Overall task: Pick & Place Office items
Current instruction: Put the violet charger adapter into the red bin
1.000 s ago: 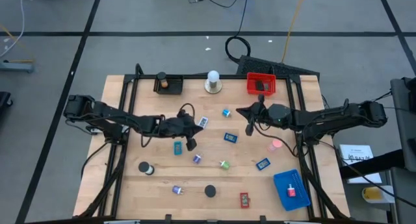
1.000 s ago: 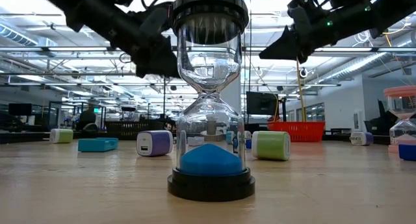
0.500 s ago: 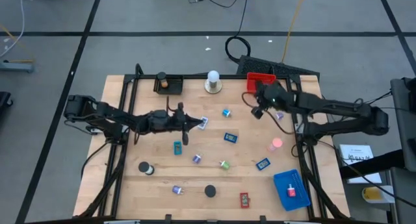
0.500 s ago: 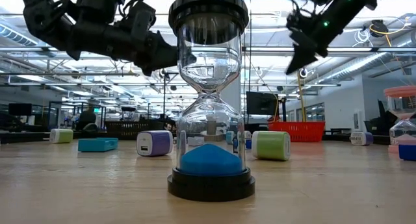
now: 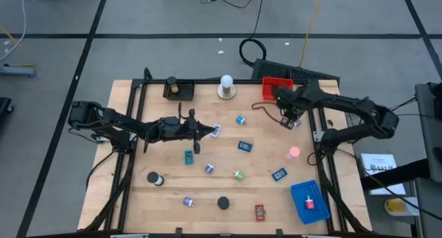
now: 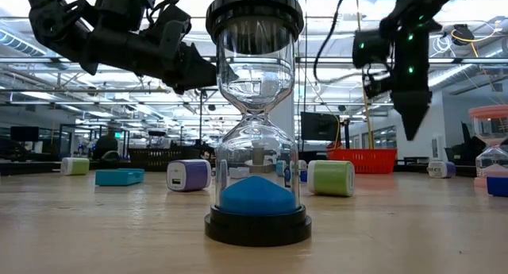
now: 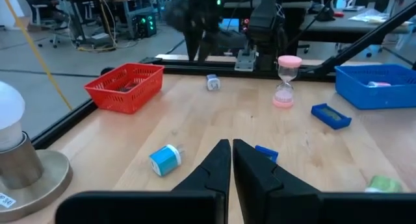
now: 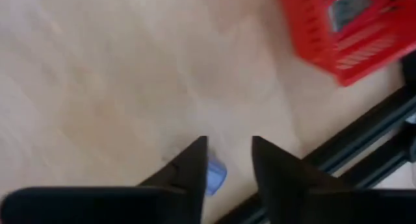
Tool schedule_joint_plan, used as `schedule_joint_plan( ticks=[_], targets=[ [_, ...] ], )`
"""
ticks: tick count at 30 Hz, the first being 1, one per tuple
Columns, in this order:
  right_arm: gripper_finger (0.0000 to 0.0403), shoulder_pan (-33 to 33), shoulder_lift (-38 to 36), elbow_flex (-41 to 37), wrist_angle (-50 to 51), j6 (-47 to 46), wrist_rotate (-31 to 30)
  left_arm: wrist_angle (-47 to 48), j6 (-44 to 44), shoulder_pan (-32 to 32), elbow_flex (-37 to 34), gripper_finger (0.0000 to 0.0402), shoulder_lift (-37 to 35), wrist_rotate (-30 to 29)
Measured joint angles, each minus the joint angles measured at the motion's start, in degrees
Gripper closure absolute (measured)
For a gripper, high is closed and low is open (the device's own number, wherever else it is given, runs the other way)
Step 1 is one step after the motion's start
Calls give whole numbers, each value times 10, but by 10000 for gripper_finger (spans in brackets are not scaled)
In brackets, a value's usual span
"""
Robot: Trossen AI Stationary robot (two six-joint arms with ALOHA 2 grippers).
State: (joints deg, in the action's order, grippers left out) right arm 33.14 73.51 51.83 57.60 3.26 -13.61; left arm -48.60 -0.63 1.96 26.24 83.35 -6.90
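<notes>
Directly below right gripper, jaws parted: small purple item, beside red tray; left gripper closed, farther off.

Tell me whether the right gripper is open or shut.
Open. In the right wrist view the right gripper shows a clear gap between its fingers, pointed down at a small blue item on the table.

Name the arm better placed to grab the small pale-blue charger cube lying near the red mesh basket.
Right. Its end effector hangs open directly over the small pale-blue charger cube, beside the red mesh basket. The left end effector is shut, mid-table, far from it.
</notes>
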Motion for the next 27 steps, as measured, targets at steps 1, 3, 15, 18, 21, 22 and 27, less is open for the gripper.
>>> schedule_joint_plan(
  ticks=[1, 3, 15, 18, 21, 22, 27],
  targets=[
    [264, -1, 12, 0, 12, 13, -1, 1, -2, 0, 0, 376, 0, 0],
    [230, -6, 34, 0, 39, 37, -16, 1, -2, 0, 0, 376, 0, 0],
    [132, -36, 101, -10, 61, 175, -55, 6, -8, 0, 0, 376, 0, 0],
    [141, -35, 127, -16, 54, 204, -50, 6, -7, 0, 0, 376, 0, 0],
    [149, -35, 151, -19, 52, 222, -58, 6, -7, 0, 0, 376, 0, 0],
    [151, -35, 157, -19, 51, 226, -58, 6, -7, 0, 0, 376, 0, 0],
    [164, -32, 178, -19, 44, 239, -58, 6, -7, 0, 0, 376, 0, 0]
  ],
)
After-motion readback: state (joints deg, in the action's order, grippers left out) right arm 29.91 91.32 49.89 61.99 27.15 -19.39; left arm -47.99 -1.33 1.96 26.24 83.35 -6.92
